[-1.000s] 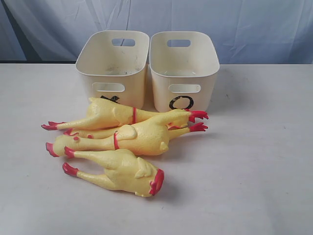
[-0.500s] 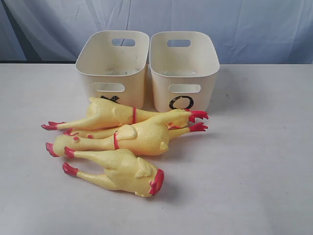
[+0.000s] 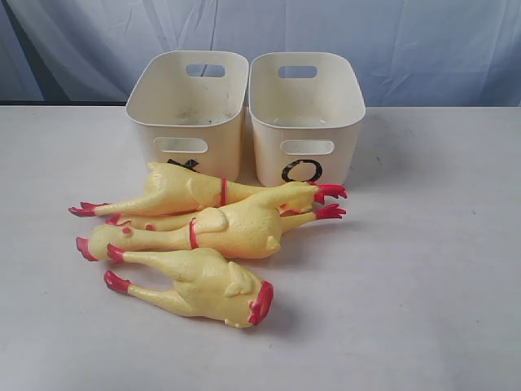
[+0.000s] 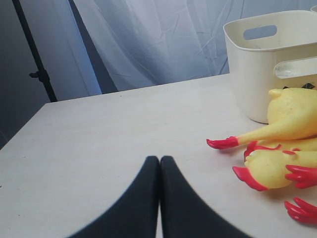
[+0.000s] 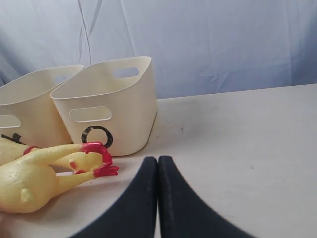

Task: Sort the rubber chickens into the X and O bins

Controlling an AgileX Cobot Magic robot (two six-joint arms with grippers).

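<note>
The rubber chickens (image 3: 230, 230) lay bunched on the white table (image 3: 423, 293), short of both bins. The left gripper (image 4: 159, 163) and the right gripper (image 5: 157, 162) each had jaws pressed together on nothing, clear of the toys. The nearest chicken (image 3: 203, 287) pointed its red comb rightward. Behind it lay the middle chicken (image 3: 244, 224), red-collared, touching a half-hidden chicken (image 3: 163, 221). The rear chicken (image 3: 181, 191), also collared, lay just before the X bin (image 3: 216, 159), covering part of its mark. The O bin (image 3: 269, 159) stood just beside it, on the right.
</note>
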